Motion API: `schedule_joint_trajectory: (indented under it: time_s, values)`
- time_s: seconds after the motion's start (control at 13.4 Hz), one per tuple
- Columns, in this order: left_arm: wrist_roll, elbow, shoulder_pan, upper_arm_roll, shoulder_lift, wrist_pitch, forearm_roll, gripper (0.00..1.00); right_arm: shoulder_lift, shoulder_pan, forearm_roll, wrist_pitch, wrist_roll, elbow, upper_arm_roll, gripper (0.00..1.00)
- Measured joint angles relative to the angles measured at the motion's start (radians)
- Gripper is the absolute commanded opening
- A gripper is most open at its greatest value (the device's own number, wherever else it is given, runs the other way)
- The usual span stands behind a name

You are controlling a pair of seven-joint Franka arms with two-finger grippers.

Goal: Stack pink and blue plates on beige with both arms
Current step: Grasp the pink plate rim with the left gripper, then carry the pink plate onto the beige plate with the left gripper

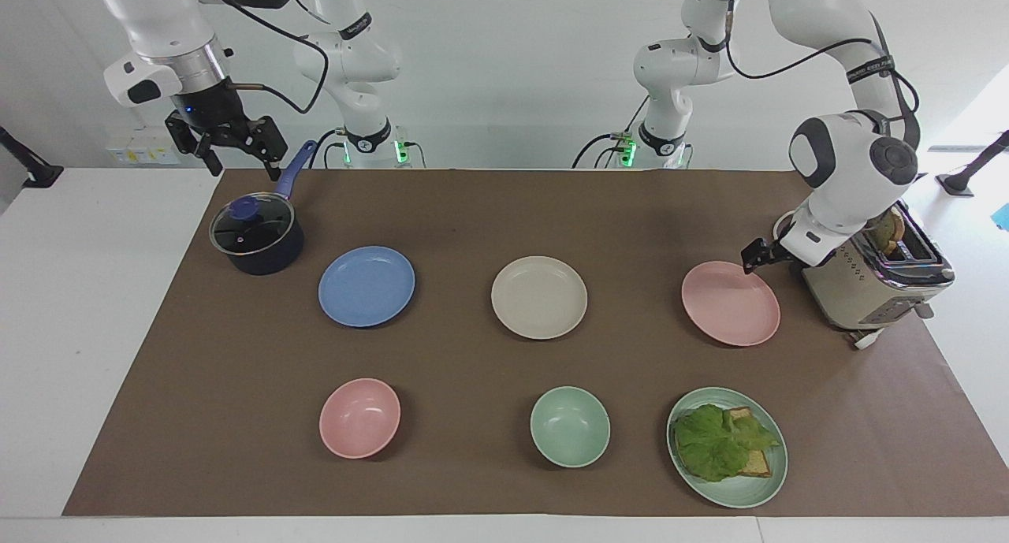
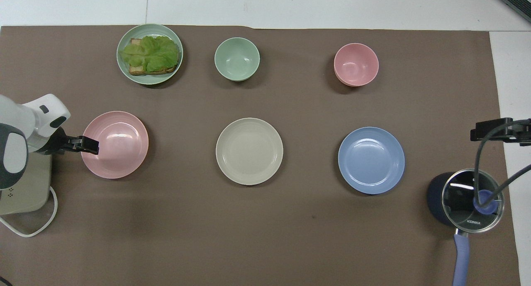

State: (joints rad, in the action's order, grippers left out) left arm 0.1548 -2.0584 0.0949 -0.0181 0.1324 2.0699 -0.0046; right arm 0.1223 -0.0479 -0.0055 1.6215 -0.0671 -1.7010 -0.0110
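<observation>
Left tool (image 1: pixel 755 257) at pink plate (image 1: pixel 731 303) rim; pot lid (image 2: pixel 472 201) reads KONKA.

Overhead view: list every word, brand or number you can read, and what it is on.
"KONKA": on the rim of the saucepan's glass lid.
Small marks on the toaster: too small to read.
Nothing readable on the plates, bowls or arms.

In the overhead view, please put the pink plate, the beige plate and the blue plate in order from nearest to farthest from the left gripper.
1. pink plate: at the left arm's end, the left gripper is at its rim.
2. beige plate: middle of the row.
3. blue plate: toward the right arm's end.
</observation>
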Motion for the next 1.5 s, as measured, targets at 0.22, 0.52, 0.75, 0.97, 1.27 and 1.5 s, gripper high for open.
schedule_joint_trajectory:
  time_s: [0.22,0.52,0.75,0.97,1.27,1.5]
  values:
    - [-0.036,-0.01,0.006,0.001,0.044,0.054,0.0,1.0,0.0,-0.001,0.0,-0.005,0.0,0.0,0.0,1.0]
    - [-0.106,-0.022,0.006,0.002,0.054,0.064,0.0,1.0,0.0,-0.013,-0.018,-0.038,0.0,0.005,-0.001,1.0]
    - [-0.119,-0.026,0.021,0.002,0.054,0.064,0.0,1.0,-0.007,-0.031,-0.018,-0.067,0.016,0.031,-0.004,1.0]
    - [-0.127,-0.027,0.042,0.003,0.054,0.065,0.0,0.95,-0.019,-0.018,-0.018,-0.069,0.016,0.041,-0.007,1.0]
    - [-0.13,-0.032,0.044,0.002,0.054,0.065,0.0,0.22,-0.025,0.041,-0.018,-0.069,0.016,0.047,-0.064,1.0]
    - [-0.133,-0.049,0.046,0.003,0.055,0.072,0.0,0.13,-0.026,0.046,-0.018,-0.069,0.016,0.049,-0.066,1.0]
